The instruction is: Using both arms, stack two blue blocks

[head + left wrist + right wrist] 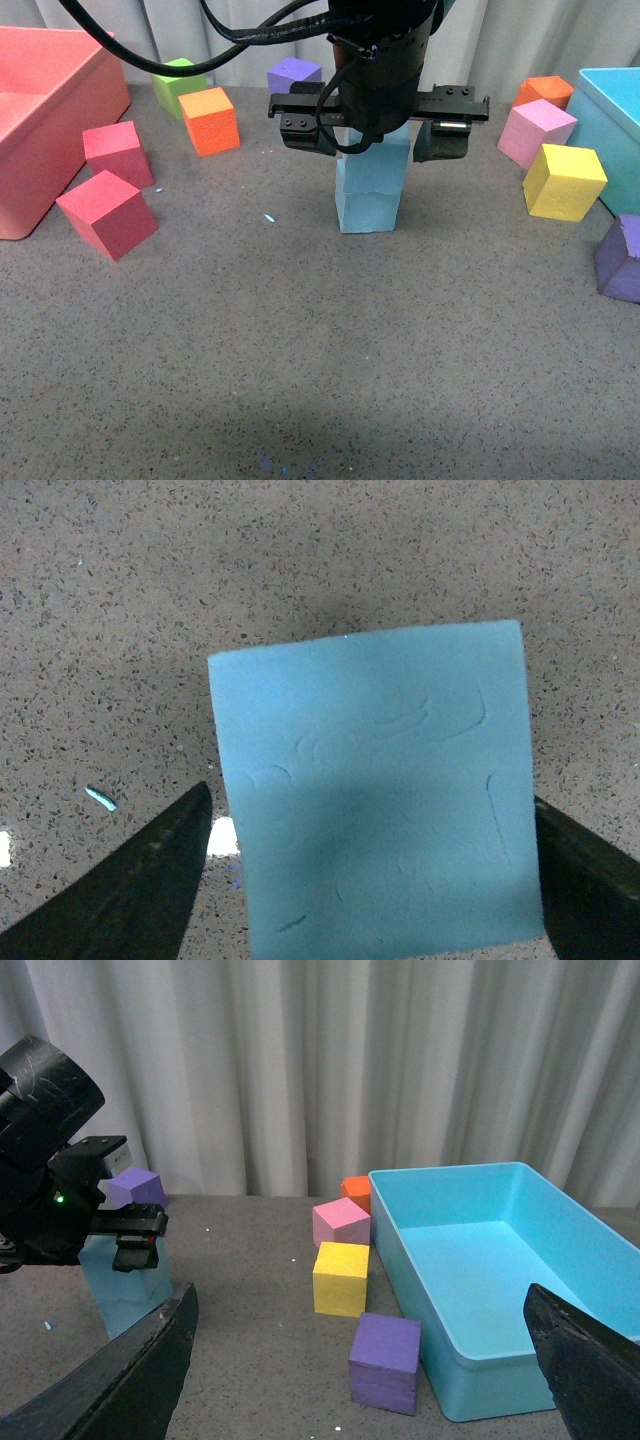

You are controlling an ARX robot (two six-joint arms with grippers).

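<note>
Grey speckled tabletop [300, 350] runs back to a pale curtain, and near its middle the 2 blue blocks stand as 1 column: the lower blue block [368, 210] sits flat on the table and the upper blue block [385, 165] rests on top of it, edges roughly in line. The left gripper [378, 135] reaches down to this column at a slant, its wide bar level with the upper block. Its jaws stand apart, 1 on each side of that block, and in the left wrist view a sliver of bare table shows between 1 finger and the foam, so it is not clamped. The right gripper [360, 1293] is spread wide and holds nothing, well away from the stack on the side of the turquoise bin [560, 1210]. The stacking looks done, so the coming move turns on 1 relation: the column's long axis is vertical and lies between the fingers of the slanted left hand. Any withdrawal should therefore go straight up, since a sideways drift could push a finger against the upper block and tip it off
</note>
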